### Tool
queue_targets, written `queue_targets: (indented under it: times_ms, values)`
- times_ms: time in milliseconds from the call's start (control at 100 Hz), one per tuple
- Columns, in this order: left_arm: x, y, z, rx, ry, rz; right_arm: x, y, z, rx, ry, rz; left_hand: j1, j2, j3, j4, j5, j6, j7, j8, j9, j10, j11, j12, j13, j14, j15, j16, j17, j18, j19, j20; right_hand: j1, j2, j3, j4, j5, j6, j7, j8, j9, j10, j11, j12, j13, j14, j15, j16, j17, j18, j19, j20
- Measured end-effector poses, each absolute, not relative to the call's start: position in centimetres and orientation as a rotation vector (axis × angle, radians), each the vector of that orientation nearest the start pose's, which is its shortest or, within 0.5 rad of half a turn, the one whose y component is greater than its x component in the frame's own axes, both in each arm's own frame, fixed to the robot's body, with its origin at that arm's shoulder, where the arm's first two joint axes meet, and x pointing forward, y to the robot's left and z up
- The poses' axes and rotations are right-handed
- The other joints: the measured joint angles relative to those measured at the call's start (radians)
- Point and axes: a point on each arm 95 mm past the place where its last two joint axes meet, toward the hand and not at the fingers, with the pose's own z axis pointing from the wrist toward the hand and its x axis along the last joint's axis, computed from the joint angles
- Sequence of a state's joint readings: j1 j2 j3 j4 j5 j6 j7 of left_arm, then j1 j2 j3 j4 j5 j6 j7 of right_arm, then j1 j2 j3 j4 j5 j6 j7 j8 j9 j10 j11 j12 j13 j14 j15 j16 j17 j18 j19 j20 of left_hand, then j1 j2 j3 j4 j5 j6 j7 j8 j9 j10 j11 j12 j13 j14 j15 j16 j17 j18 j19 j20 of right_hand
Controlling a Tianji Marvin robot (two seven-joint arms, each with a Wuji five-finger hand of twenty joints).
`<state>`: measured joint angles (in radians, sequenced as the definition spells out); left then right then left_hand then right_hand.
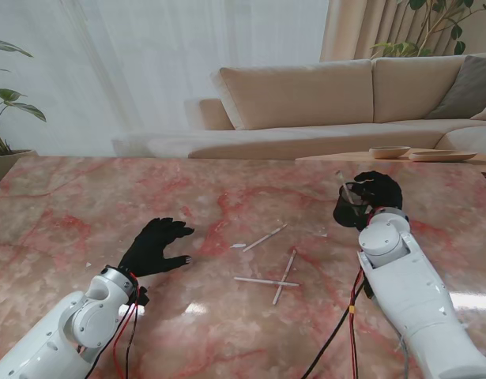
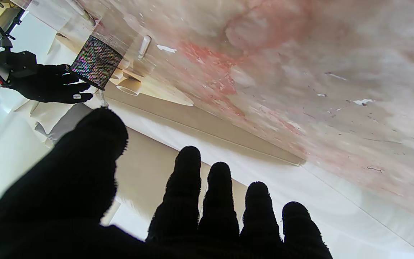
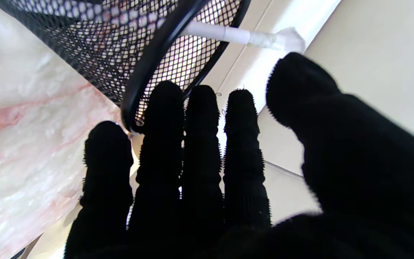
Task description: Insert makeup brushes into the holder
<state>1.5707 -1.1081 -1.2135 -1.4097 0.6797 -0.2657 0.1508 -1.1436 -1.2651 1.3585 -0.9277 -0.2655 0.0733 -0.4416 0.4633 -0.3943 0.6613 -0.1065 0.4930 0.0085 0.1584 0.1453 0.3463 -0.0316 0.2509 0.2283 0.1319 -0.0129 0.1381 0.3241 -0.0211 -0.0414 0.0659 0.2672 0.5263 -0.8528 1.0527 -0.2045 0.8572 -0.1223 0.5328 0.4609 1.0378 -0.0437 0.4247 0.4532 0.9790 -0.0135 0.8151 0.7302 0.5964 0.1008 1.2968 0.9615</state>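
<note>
While the left hand (image 1: 154, 247) is held above the marble table (image 1: 84, 205) well to the left of the holder, its black-gloved fingers (image 2: 188, 187) are spread apart and hold nothing; the left wrist view shows thumb and four fingertips separated, with the sofa and pale curtain beyond them. Between that hand and the holder, three white makeup brushes lie flat on the table: one slanted brush (image 1: 263, 238) is the farthest of the three from me, a second brush (image 1: 265, 281) lies roughly crosswise nearer to me, and a third brush (image 1: 284, 277) leans diagonally, its lower part crossing the tip of the second. All three are well to the left of the holder and touch neither hand. Holder (image 1: 350, 210) is a black mesh cup on the right side of the table, tilted in the left wrist view rather than standing straight. One white brush (image 3: 243, 36) is already in it, its end sticking out past the rim. Right hand (image 1: 375, 192) is against the holder on its far right side, fingers (image 3: 166, 118) pressed close together alongside the mesh wall, thumb apart from them; cannot tell from any view if the fingers actually clamp the cup or just touch it. Beyond the table's far edge, behind the holder, a sofa (image 1: 322, 95) and a low table with a bowl (image 1: 389, 151).
</note>
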Motion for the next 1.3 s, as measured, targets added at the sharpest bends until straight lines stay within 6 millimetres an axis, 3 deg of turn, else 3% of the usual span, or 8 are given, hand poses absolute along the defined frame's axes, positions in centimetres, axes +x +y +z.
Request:
queue_targets:
  times_ms: [100,240,340,450,950,1300]
  values:
    - [39.1,1.8,-37.3,-1.458,1.370,-1.802,51.4,-13.4,-33.5,1.804,0.264,1.539,0.000,0.000,0.000,0.000,0.000,0.000,0.000,0.000,0.000,0.000,0.000,0.000,0.000,0.000,0.000,0.000,0.000,0.000,0.000,0.000,-0.027,-0.002,0.000,0.001,-0.040,0.010,-0.023,0.004,-0.045,0.000,-0.001,-0.002,-0.031,0.001,-0.032,-0.002,-0.035,0.000,-0.031,0.007]
    - [39.2,1.8,-37.3,-1.455,1.376,-1.802,50.7,-13.3,-32.4,1.786,0.259,1.590,0.000,0.000,0.000,0.000,0.000,0.000,0.000,0.000,0.000,0.000,0.000,0.000,0.000,0.000,0.000,0.000,0.000,0.004,0.000,0.025,-0.058,-0.001,0.000,0.009,-0.084,0.015,-0.072,0.005,-0.111,-0.003,-0.024,-0.025,-0.125,0.006,-0.146,-0.075,-0.141,0.010,-0.142,0.007]
    - [39.2,1.7,-37.1,-1.450,1.383,-1.804,50.1,-13.1,-31.2,1.785,0.300,1.630,0.000,0.000,0.000,0.000,0.000,0.000,0.000,0.000,0.000,0.000,0.000,0.000,0.000,0.000,0.000,0.000,-0.002,0.010,0.012,0.055,-0.080,0.018,-0.028,0.009,-0.153,0.017,-0.102,0.003,-0.202,-0.012,-0.061,-0.047,-0.228,0.012,-0.272,-0.125,-0.265,0.025,-0.289,-0.044]
    - [39.2,1.6,-36.8,-1.443,1.388,-1.809,49.1,-12.9,-30.0,1.748,0.365,1.653,0.000,0.000,0.000,0.000,0.000,0.000,0.000,0.000,0.000,0.000,0.000,0.000,0.002,0.000,0.000,0.000,-0.002,0.010,0.012,0.066,-0.107,0.031,-0.043,0.009,-0.181,0.018,-0.127,0.001,-0.243,-0.013,-0.084,-0.049,-0.256,0.017,-0.308,-0.135,-0.317,0.025,-0.337,-0.054]
    - [39.0,0.8,-35.9,-1.406,1.398,-1.836,43.1,-10.9,-25.7,1.523,0.614,1.753,0.000,0.000,0.000,0.000,0.000,0.000,0.000,0.000,0.000,0.000,0.000,0.000,0.003,0.000,0.000,0.000,-0.007,0.012,0.022,0.098,-0.114,0.037,-0.053,0.009,-0.181,0.024,-0.144,0.001,-0.254,-0.021,-0.084,-0.049,-0.278,0.017,-0.344,-0.136,-0.329,0.013,-0.362,-0.055]
    - [38.9,0.3,-35.5,-1.392,1.415,-1.847,39.5,-8.2,-27.2,1.409,0.857,1.743,0.000,0.000,0.000,0.000,0.000,0.000,0.000,0.000,0.000,0.000,0.000,0.000,0.003,0.000,0.000,0.000,-0.010,0.013,0.022,0.101,-0.116,0.037,-0.053,0.009,-0.180,0.024,-0.146,0.001,-0.241,-0.023,-0.098,-0.049,-0.277,0.017,-0.367,-0.149,-0.329,0.012,-0.383,-0.055]
